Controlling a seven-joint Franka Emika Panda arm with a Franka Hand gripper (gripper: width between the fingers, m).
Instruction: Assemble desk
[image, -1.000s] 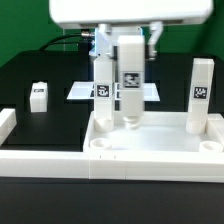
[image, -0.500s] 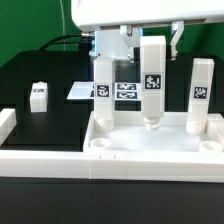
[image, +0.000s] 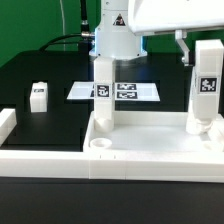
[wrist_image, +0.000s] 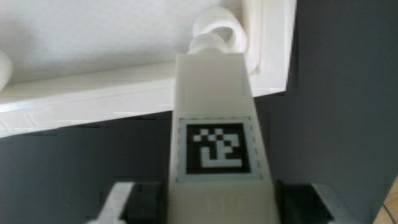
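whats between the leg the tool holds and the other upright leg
In the exterior view, the bare back rim of the white tray-like plastic tabletop runs between the held white square leg and the upright white leg.

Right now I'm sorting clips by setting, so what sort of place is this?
Probably a robotics lab bench for assembly trials: a black table carries a marker board with printed tags, a white tabletop lies near it, and a robot gripper holds a tagged leg.
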